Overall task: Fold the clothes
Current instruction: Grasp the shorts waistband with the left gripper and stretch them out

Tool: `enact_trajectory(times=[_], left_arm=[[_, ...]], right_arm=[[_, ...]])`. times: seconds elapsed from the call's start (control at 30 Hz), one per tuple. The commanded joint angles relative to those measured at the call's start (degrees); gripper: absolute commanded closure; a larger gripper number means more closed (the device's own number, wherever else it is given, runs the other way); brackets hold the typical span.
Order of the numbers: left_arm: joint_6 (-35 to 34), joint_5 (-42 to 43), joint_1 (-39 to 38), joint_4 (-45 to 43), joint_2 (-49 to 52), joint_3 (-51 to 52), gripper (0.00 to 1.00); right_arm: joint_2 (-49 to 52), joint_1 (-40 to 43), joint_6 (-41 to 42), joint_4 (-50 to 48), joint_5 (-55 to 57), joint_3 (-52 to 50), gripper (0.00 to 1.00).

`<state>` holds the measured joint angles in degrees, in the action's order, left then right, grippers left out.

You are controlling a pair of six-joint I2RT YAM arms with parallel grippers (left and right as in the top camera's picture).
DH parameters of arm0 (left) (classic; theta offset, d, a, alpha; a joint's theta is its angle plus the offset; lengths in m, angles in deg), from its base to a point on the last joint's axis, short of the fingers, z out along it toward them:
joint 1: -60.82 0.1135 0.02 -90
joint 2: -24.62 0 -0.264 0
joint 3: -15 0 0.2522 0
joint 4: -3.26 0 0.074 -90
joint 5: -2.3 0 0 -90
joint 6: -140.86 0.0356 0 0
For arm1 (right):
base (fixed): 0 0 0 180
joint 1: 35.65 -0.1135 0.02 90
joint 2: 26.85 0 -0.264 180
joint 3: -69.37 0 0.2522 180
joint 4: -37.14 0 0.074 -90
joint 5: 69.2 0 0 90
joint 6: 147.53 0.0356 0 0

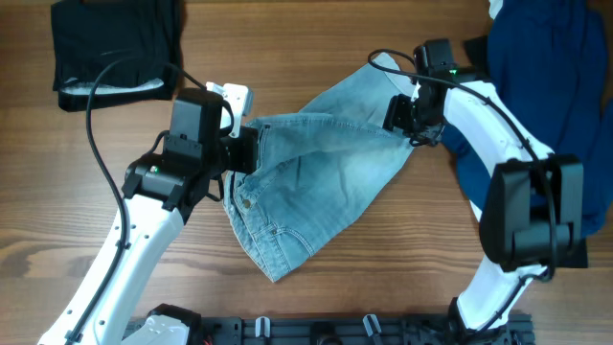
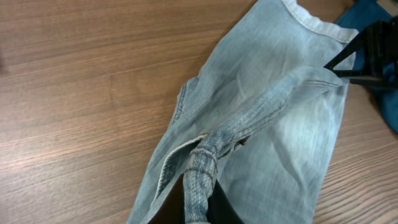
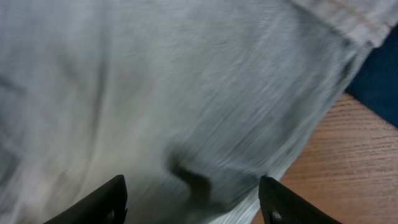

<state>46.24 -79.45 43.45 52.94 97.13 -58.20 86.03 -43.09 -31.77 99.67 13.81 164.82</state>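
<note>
At table centre, L gripper pinches shorts waistband at 9 o'clock; R gripper jaws wide apart over hem, 2 o'clock.

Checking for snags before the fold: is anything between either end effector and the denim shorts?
Nothing visible. The left end effector already grips a bunched edge of the denim shorts; the right end effector sits open directly at the fabric.

A wooden bench with warm brown plank grain fills the scene, evenly lit, and a dark rail runs along its near edge.
</note>
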Motion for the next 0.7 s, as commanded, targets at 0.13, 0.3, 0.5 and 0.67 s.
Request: enact_trajectory(times=[0.13,0.3,0.5,0.67], left_arm=[[-0.74,-3.74,-0.04,-0.09,-0.35,-0.9,0.96],[-0.74,-3.85,-0.04,-0.04,-0.35,-0.9,0.96],[-0.74,-3.87,-0.04,-0.04,-0.35,-0.9,0.96],[-0.76,-3.87,-0.04,-0.07,-0.35,-0.9,0.96]], right_arm=[[1.14,4.9,1.16,-2.93,-0.02,0.68,0.27],[1.2,4.68,1.25,-7.32,-3.41,0.68,0.28],[3.67,4.68,1.2,-8.44,-3.39,0.15,0.32],[4.68,4.52,-0.28,-14.53,-5.81,0.15,0.49]])
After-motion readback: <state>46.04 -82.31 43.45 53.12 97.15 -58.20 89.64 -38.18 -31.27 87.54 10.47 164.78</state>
